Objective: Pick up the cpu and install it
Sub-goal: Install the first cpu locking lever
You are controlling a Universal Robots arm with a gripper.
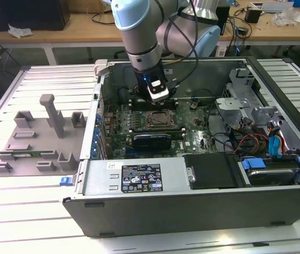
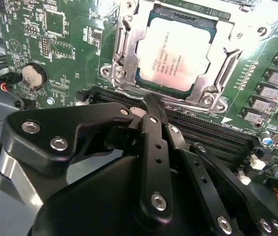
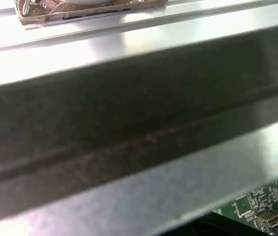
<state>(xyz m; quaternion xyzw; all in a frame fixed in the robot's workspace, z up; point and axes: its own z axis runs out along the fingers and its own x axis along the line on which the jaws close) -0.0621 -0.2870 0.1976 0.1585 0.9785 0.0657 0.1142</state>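
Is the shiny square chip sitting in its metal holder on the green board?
Yes. In the second wrist view the cpu lies flat inside the metal socket frame on the motherboard, with nothing gripping it.

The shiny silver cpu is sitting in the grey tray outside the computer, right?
Not quite. The shiny silver cpu is sitting in its metal socket on the green motherboard inside the computer, as the second wrist view shows. The grey tray is outside the computer in the exterior view.

1. Grey printed lines on the metal top of the cpu, too small to read.
2. Black label with white print and symbols on the computer case's power supply cover, illegible.
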